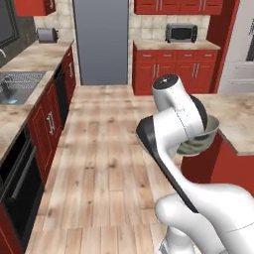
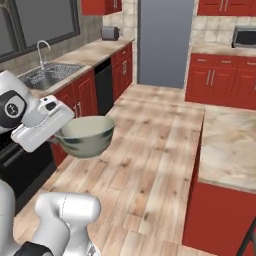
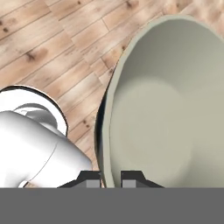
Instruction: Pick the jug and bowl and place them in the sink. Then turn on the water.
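Above wood floor (image 2: 150,150): one bowl (image 2: 85,135), fingers-gripped.

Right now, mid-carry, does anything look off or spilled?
Nothing spilled or damaged. The bowl is clamped by its rim in the end effector, one finger inside and one outside, so it hangs out to one side above the wood floor, about level and empty. The sink lies to the left.

Glossy white rounded arm (image 1: 181,114) segments with dark joints and 2 small dark fingertips (image 3: 131,177).
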Available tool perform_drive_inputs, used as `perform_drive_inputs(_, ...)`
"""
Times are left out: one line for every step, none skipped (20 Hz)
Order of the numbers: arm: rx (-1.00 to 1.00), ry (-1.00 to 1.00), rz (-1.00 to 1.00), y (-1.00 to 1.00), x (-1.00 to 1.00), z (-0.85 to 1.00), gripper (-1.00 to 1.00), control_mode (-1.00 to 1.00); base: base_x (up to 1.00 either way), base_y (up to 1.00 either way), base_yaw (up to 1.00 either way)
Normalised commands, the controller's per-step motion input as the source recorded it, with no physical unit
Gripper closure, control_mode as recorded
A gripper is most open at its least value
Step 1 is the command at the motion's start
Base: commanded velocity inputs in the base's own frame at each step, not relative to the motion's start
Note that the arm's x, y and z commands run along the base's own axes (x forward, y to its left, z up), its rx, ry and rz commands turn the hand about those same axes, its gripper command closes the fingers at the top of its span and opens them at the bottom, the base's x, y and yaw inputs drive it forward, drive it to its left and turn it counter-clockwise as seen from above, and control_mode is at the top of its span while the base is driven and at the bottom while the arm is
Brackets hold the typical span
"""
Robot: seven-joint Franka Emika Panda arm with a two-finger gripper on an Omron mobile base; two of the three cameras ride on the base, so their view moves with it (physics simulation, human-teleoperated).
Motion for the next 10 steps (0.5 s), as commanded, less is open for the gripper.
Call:
perform_drive_inputs(0.0,0.0,0.0,0.0,0.0,0.0,1.0,1.0,0.41,0.77,-0.01)
perform_drive_inputs(0.0,0.0,0.0,0.0,0.0,0.0,1.0,1.0,0.39,0.84,0.0)
perform_drive_inputs(0.0,0.0,0.0,0.0,0.0,0.0,1.0,1.0,0.41,0.89,0.0)
perform_drive_inputs(0.0,0.0,0.0,0.0,0.0,0.0,1.0,1.0,0.41,0.86,0.0)
perform_drive_inputs(0.0,0.0,0.0,0.0,0.0,0.0,1.0,1.0,0.44,0.81,0.0)
perform_drive_inputs(0.0,0.0,0.0,0.0,0.0,0.0,1.0,1.0,0.47,0.73,0.0)
perform_drive_inputs(0.0,0.0,0.0,0.0,0.0,0.0,1.0,1.0,0.54,0.6,0.0)
perform_drive_inputs(0.0,0.0,0.0,0.0,0.0,0.0,1.0,1.0,0.73,0.39,0.0)
perform_drive_inputs(0.0,0.0,0.0,0.0,0.0,0.0,1.0,1.0,0.83,0.19,0.0)
perform_drive_inputs(0.0,0.0,0.0,0.0,0.0,0.0,1.0,1.0,0.93,0.0,0.0)
